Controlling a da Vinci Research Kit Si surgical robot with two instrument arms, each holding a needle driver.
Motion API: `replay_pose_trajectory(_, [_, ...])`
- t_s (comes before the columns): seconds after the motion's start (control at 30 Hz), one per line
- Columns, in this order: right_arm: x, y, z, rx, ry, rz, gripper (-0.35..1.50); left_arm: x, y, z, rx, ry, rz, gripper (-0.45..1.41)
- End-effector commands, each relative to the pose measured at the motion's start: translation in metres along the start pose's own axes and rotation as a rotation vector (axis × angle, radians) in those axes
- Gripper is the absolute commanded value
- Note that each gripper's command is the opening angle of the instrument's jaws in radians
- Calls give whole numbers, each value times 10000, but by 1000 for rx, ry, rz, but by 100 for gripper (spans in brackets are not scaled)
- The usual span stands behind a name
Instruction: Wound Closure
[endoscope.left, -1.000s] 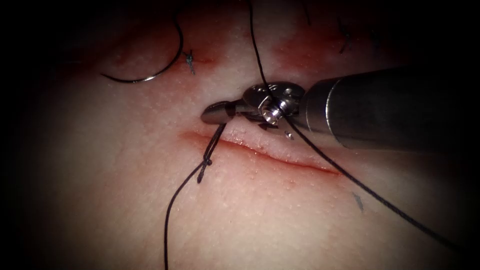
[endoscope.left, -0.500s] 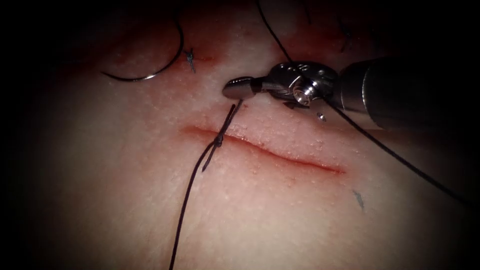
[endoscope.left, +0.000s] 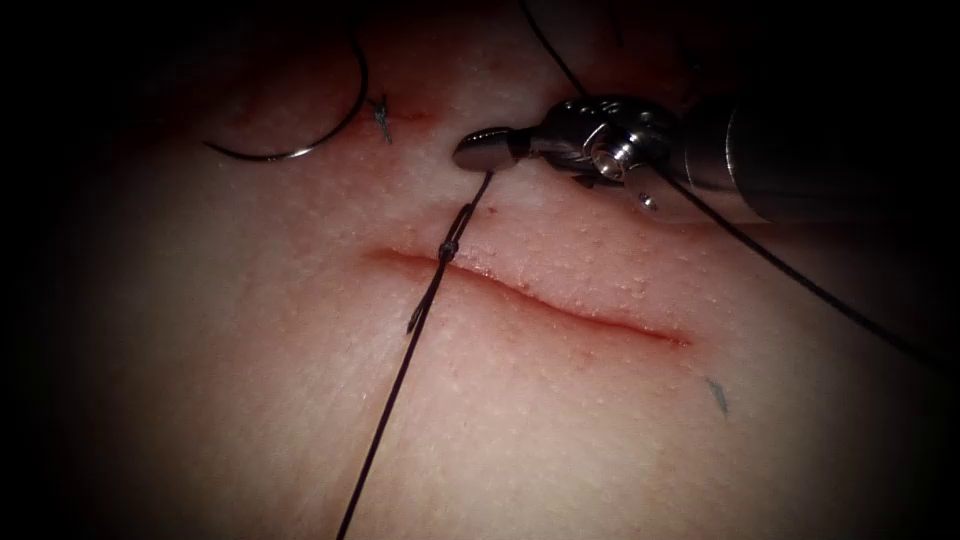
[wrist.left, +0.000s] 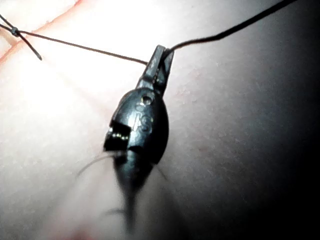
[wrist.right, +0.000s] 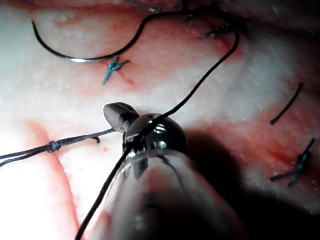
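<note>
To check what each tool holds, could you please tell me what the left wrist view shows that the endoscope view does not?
Left wrist view: the left tool, jaws shut on the thread. Endoscope view: the right tool, jaws shut on the thread's other strand, and the needle lying free on the tissue, left of that tool, held by neither. Both: the knot sitting at the cut.
</note>
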Motion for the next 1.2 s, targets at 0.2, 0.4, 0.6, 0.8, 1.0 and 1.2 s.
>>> replay_pose_trajectory(0.2, [-6,-17,7,46,28,9,-35,-27,6,0,3,-4,15,-45])
replay_pose_trajectory(0.4, [3,-15,2,86,157,23,111,-21,0,-2,6,-5,-6,-45])
replay_pose_trajectory(0.6, [-5,-28,-27,151,253,31,145,-10,-34,-14,67,-43,68,-45])
replay_pose_trajectory(0.8, [-28,-39,-68,166,321,-100,118,15,-85,-36,118,-86,140,-45])
replay_pose_trajectory(1.0, [-28,-41,-78,145,329,-248,74,43,-113,-43,152,-98,190,-45])
replay_pose_trajectory(1.2, [-33,-89,-53,202,319,-298,59,73,-145,-22,-16,26,177,-45])
